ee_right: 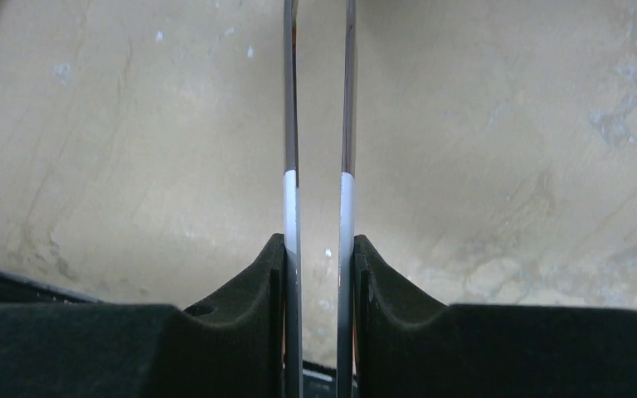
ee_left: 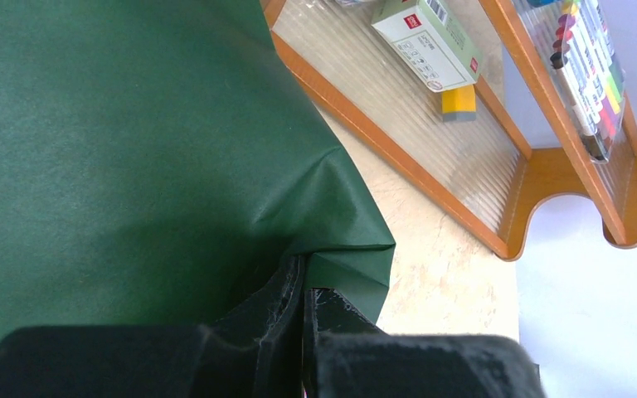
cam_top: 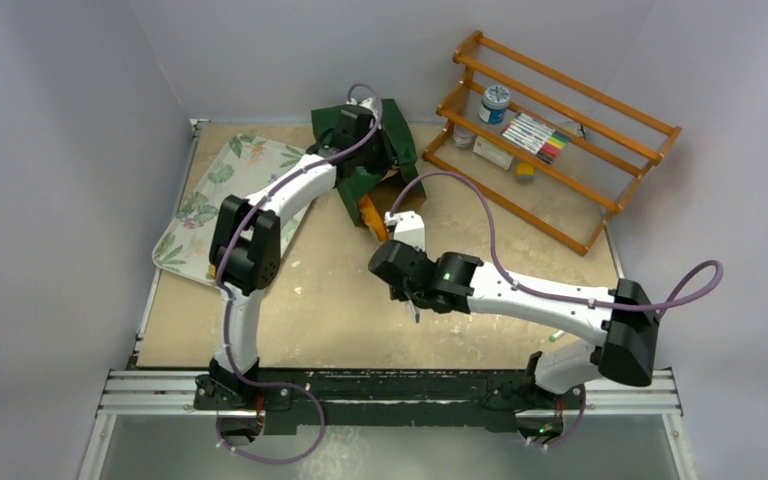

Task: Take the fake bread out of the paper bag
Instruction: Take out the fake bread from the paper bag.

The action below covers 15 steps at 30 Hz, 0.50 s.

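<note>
Left hand (ee_left: 302,286) pinching the paper bag (cam_top: 388,150) beside the rack (cam_top: 550,140) | right hand (ee_right: 318,50) barely spread, holding a thin grey tool, like tongs | orange bread (cam_top: 370,216) at bag mouth, seemingly just out | more inside: cannot tell

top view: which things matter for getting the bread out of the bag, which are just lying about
job: paper bag, left claw pinching it, orange piece by its opening (likely the bread)
lying about: floral tray, wooden rack, marker set, jar, small box

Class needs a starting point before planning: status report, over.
Left gripper shut on paper bag. Right gripper over table, no bread. Orange piece at bag mouth. Nothing visibly blocking.
</note>
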{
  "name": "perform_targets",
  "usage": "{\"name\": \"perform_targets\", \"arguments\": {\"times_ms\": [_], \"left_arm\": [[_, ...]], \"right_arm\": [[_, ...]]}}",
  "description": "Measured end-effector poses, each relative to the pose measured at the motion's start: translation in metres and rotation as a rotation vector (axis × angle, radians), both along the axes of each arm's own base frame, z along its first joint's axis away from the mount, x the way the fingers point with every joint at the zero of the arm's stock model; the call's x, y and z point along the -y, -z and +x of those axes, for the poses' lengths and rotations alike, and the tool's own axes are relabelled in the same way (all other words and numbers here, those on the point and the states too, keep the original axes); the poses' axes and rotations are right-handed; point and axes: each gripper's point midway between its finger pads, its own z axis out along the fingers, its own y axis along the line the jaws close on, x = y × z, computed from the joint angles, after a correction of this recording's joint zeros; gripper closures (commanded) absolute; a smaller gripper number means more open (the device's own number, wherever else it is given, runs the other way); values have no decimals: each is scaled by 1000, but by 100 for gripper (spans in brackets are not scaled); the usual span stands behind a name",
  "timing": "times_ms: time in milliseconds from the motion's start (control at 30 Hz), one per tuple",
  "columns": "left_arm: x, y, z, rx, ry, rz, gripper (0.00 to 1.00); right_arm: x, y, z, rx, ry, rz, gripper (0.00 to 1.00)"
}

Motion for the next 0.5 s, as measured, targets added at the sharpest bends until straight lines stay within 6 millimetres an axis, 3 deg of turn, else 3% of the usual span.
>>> {"name": "perform_targets", "arguments": {"times_ms": [500], "left_arm": [[2,6,3,-18,10,58,100]], "right_arm": [[19,-17,-89,-68,7,65,100]]}}
